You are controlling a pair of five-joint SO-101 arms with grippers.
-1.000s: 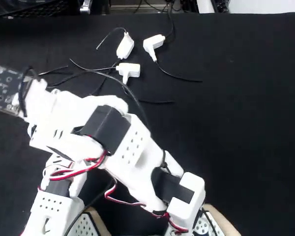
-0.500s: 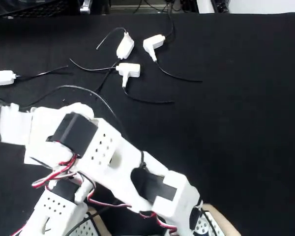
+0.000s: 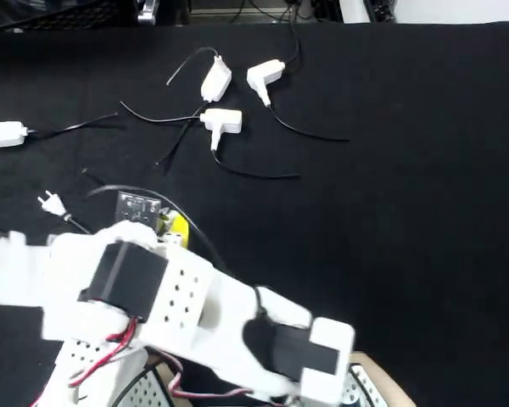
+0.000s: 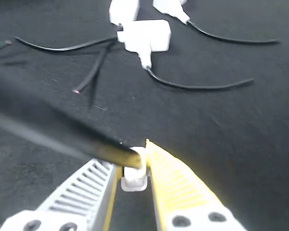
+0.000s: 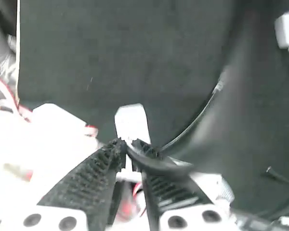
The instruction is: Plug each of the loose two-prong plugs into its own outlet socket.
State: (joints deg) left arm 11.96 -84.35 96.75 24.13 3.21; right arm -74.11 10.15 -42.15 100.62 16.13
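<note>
Your desk [image 3: 407, 212] has both arms [image 3: 178, 297] crowded at its near left corner. White sockets [image 3: 222, 121] lie near the far edge, and a loose plug [image 3: 49, 202] lies near the left edge. Your left claw [image 4: 133, 158] is clamped on a small white piece [image 4: 134, 179] with a black cord. Your right claw [image 5: 127, 144] pinches a white block [image 5: 130, 120]. I think a cord could snag on an arm and tug a piece out.

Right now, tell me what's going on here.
The left gripper is clamped on a white connector with a black cable; the right gripper pinches another white piece. Four white cabled blocks lie farther back on the black table, and a two-prong plug lies loose at the left.
</note>
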